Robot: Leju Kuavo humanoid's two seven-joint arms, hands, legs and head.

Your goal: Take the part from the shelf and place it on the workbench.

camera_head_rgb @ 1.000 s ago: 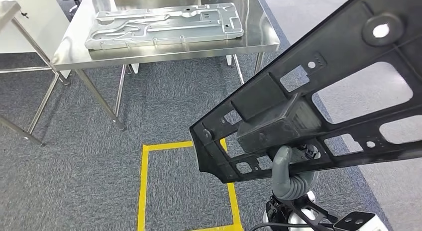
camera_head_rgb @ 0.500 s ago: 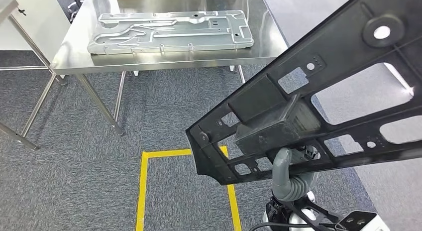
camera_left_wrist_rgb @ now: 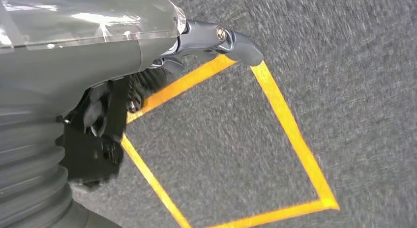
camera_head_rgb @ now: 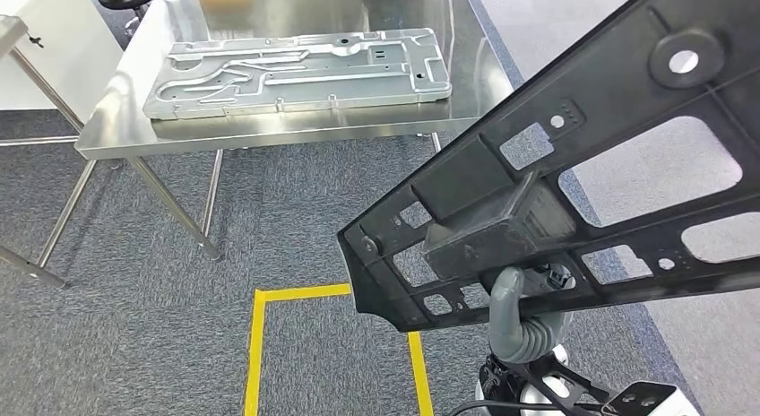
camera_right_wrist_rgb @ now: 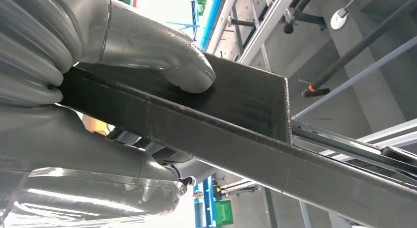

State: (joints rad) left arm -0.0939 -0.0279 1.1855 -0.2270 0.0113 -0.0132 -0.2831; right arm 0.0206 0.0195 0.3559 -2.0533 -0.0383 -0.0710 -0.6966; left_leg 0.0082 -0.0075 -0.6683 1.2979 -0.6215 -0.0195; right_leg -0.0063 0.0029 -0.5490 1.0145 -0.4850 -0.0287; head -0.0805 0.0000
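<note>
My right robot hand [camera_right_wrist_rgb: 98,90] has a firm hold on the black part [camera_head_rgb: 574,165]. From the wrist camera I can see the thick grey thumb [camera_right_wrist_rgb: 167,61] pressed flat on one face of the boxy section, with the other fingers wrapped round the opposite side. In the head view the part is a big black plastic frame full of cutouts, held up in the air on the near right and tilted, its low corner hanging over the yellow tape square [camera_head_rgb: 260,344] on the grey carpet [camera_head_rgb: 134,326].

My left robot hand [camera_left_wrist_rgb: 147,56] hangs over that same carpet and tape. It has nothing in it, and its fingers are fully spread.

Far left there's the steel surface [camera_head_rgb: 116,129] on thin legs, with a flat silver metal plate [camera_head_rgb: 296,71] lying on it, well apart from the black part.
</note>
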